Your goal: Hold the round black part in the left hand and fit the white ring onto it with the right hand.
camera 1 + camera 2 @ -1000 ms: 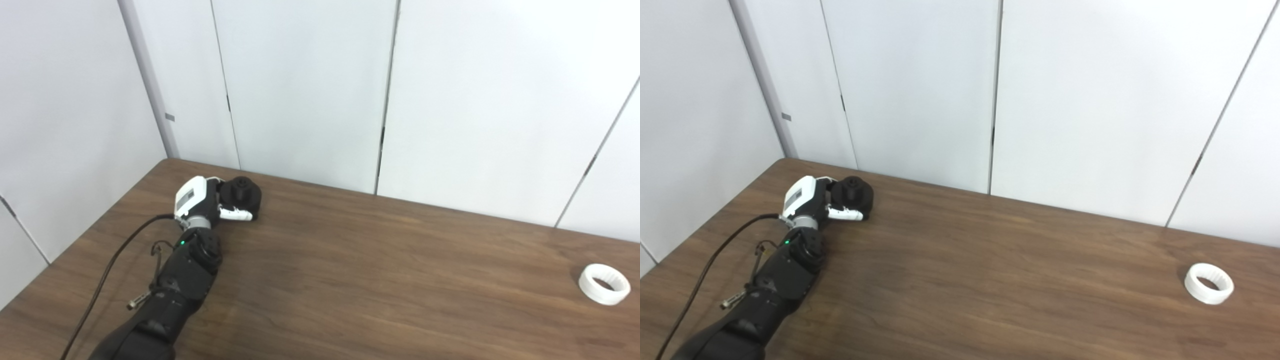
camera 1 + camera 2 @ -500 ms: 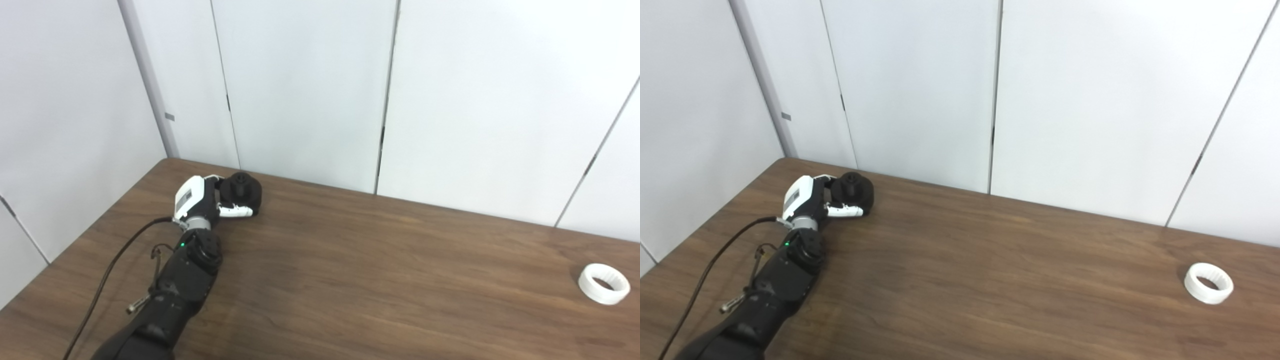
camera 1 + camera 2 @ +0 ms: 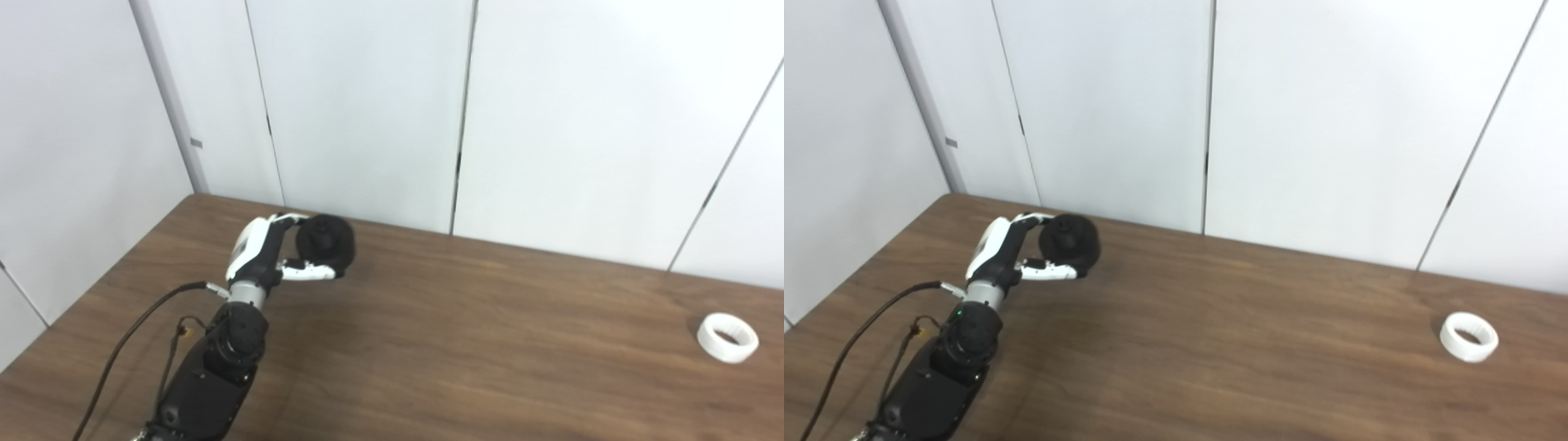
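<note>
While clasped, black part [image 3: 326,244] fills robot hand [image 3: 269,257].

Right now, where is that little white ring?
The white ring lies alone on the wooden table at the far right of both views, far from the left hand, which holds the round black part.

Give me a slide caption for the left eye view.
Left hand grips the round black part at the table's far corner; white ring waits opposite.

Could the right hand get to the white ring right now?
Probably yes: the white ring lies alone on bare table at the right, nothing beside it. The right hand itself is out of view.
</note>
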Available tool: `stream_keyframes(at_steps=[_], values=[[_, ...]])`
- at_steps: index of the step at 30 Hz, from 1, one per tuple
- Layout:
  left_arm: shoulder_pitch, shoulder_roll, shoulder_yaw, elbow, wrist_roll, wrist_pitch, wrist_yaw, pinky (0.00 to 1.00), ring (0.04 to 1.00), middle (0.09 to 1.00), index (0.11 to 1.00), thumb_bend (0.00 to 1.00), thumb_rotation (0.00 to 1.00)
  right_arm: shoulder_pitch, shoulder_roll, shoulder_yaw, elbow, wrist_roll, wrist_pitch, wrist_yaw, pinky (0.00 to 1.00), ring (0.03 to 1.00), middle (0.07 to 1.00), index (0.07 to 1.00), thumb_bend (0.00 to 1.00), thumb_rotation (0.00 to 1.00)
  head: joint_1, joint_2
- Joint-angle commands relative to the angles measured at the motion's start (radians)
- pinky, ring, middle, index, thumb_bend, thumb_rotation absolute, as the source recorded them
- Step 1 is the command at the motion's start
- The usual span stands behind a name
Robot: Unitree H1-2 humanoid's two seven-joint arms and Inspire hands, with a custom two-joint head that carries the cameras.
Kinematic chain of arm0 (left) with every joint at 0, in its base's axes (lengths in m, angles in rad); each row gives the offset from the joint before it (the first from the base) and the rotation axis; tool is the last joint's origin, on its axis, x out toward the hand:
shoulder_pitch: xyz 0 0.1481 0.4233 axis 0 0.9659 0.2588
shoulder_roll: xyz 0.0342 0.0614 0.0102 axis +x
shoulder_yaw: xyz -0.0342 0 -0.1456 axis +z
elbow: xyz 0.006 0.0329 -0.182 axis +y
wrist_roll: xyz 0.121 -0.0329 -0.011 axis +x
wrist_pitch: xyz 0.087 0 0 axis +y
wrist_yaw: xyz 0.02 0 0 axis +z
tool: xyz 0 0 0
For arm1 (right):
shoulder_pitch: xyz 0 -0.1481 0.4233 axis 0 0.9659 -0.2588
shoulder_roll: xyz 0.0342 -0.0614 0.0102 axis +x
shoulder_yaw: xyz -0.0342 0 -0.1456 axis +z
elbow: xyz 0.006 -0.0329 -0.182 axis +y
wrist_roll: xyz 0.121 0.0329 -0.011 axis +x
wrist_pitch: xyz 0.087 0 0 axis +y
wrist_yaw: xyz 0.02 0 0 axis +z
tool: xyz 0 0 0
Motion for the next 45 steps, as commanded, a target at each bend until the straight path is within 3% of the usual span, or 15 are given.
stream_keyframes(at_steps=[1, 10, 19, 27, 33, 45], values=[[0.013, -0.003, -0.018, -0.111, 0.045, 0.006, -0.020, 1.00, 0.952, 0.832, 0.485, 0.52, 0.06, 0.005, 0.000, -0.003, -0.040, -0.008, -0.006, -0.016, 1.00, 1.000, 0.957, 0.929, 0.71, 1.00, -0.010, 0.008], [0.209, -0.047, -0.152, -0.333, 0.215, -0.091, -0.069, 1.00, 0.899, 0.813, 0.485, 0.52, 0.06, 0.008, 0.023, 0.017, -0.078, -0.036, 0.007, -0.032, 0.99, 0.993, 0.950, 0.919, 0.71, 1.00, -0.075, 0.031], [0.365, -0.110, -0.298, -0.382, 0.367, -0.219, -0.107, 1.00, 0.918, 0.822, 0.485, 0.52, 0.07, 0.001, 0.060, 0.041, -0.116, -0.092, 0.014, -0.045, 0.99, 0.972, 0.925, 0.909, 0.65, 1.00, -0.155, 0.059], [0.391, -0.165, -0.333, -0.325, 0.387, -0.268, -0.133, 1.00, 0.928, 0.820, 0.485, 0.52, 0.06, 0.003, 0.092, 0.050, -0.175, -0.122, 0.087, -0.058, 1.00, 1.000, 0.951, 0.893, 0.68, 1.00, -0.191, 0.098], [0.382, -0.181, -0.357, -0.303, 0.403, -0.252, -0.209, 1.00, 0.925, 0.827, 0.485, 0.52, 0.07, 0.003, 0.094, 0.069, -0.211, -0.131, 0.122, -0.067, 1.00, 1.000, 0.947, 0.893, 0.68, 1.00, -0.216, 0.124], [0.368, -0.212, -0.344, -0.238, 0.396, -0.237, -0.236, 1.00, 0.922, 0.821, 0.484, 0.52, 0.07, -0.007, 0.101, 0.087, -0.237, -0.137, 0.160, -0.084, 1.00, 1.000, 0.941, 0.879, 0.69, 1.00, -0.239, 0.144]])
